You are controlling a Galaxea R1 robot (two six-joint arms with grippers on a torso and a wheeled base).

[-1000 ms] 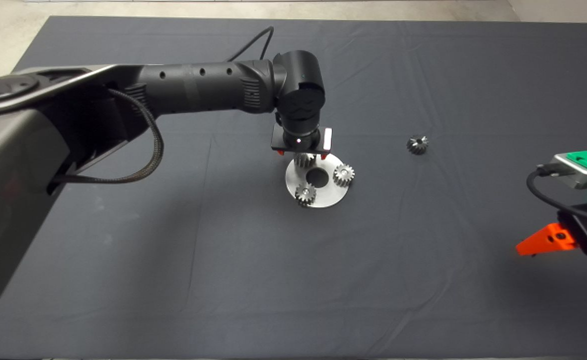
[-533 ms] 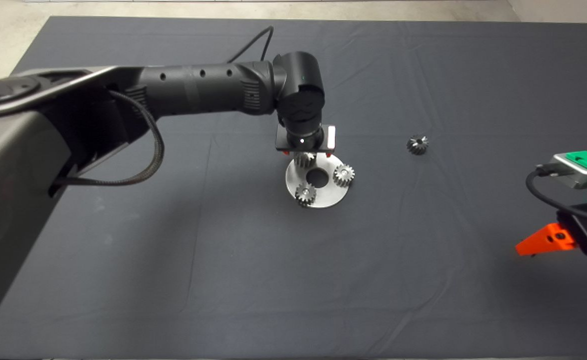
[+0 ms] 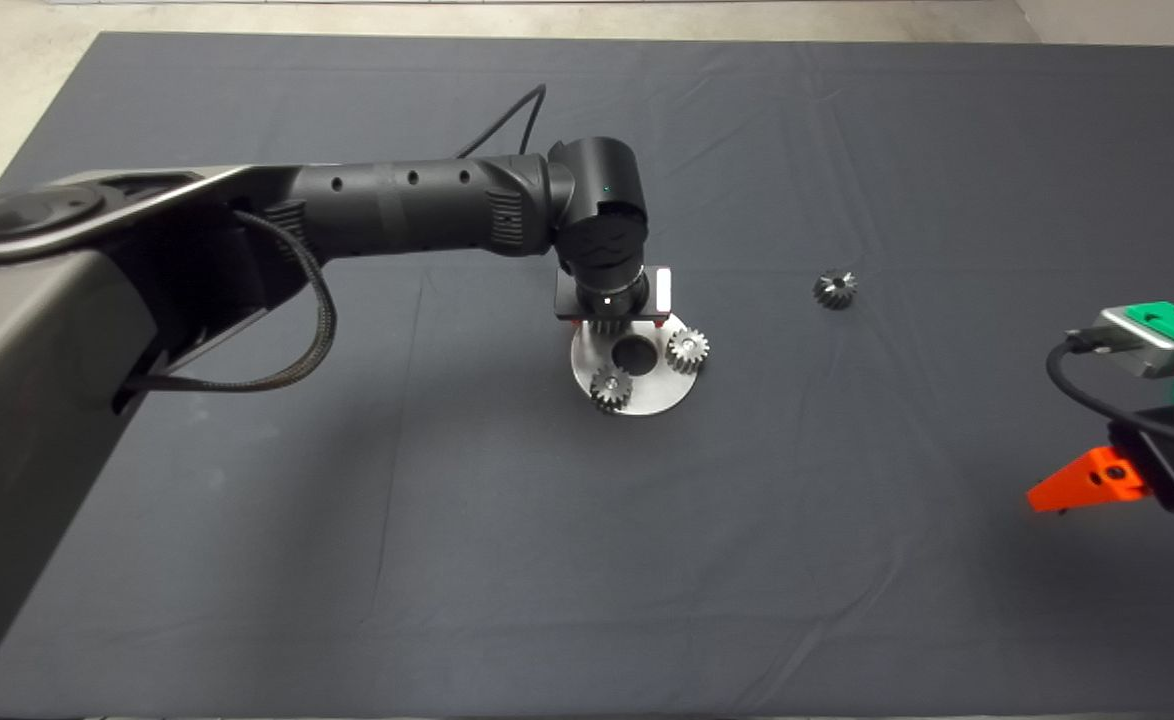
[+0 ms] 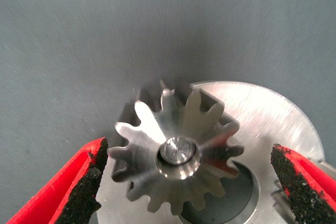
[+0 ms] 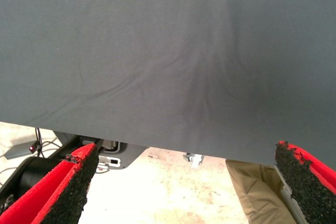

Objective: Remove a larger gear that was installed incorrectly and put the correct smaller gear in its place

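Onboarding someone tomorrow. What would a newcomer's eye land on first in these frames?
First, the long black left arm reaching to mid-mat, its left claw open and straddling the larger gear on the round steel plate. That plate also carries two small gears and has a dark centre hole. Next, the smaller gear lies alone on the mat to the plate's right, and the right claw, bright red and green, is parked open at the lower right edge.

Dark wrinkled mat point(image 3: 347, 560) over the table, bearing a round steel plate point(image 3: 647, 395) near centre and, well apart at about two o'clock from the plate, a lone small dark gear point(image 3: 834, 289) directly on the cloth.
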